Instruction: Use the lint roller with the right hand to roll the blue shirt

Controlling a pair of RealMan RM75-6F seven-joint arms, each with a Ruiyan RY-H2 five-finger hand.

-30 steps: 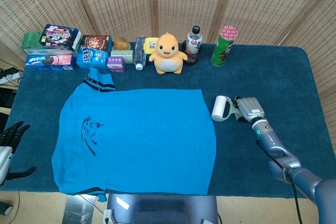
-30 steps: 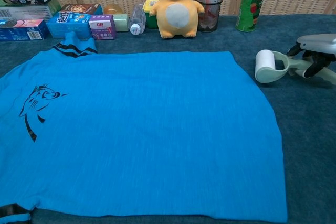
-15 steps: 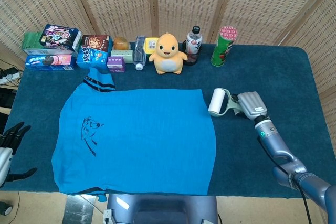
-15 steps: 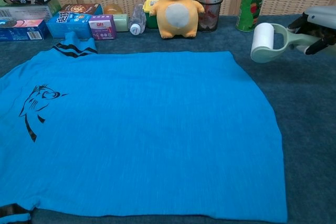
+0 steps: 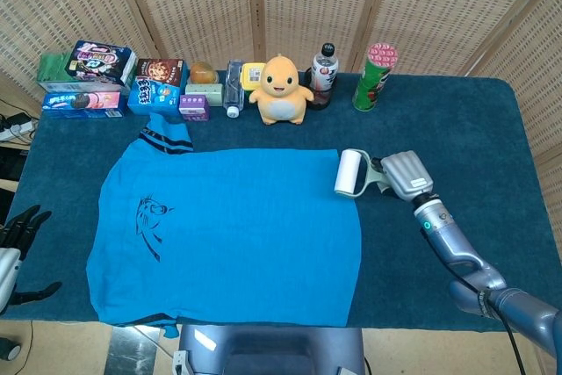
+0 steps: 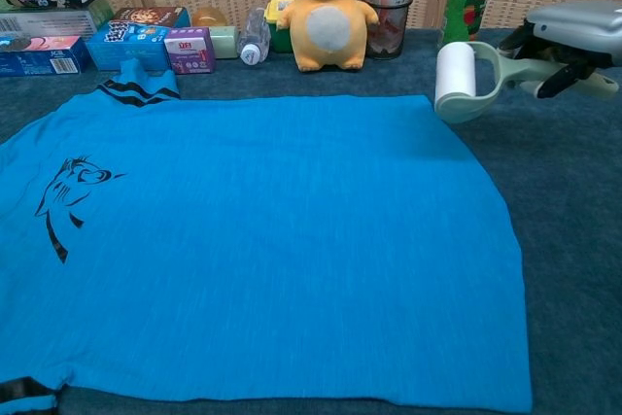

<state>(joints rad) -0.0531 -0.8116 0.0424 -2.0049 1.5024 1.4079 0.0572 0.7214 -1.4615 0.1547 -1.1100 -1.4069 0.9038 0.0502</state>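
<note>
Fingers (image 6: 556,81) of right hand (image 5: 405,175) (palm down) grip lint roller (image 5: 349,172) over blue shirt's (image 5: 237,234) edge.

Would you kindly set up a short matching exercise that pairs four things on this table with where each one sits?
Things:
1. lint roller
2. shirt
3. plush toy
4. green can

Places:
A. spread flat across the table's middle
B. back row, right of the bottle
C. held in the right hand, at the shirt's right edge
D. back row, left of the bottle

Pairs: 1-C, 2-A, 3-D, 4-B
</note>
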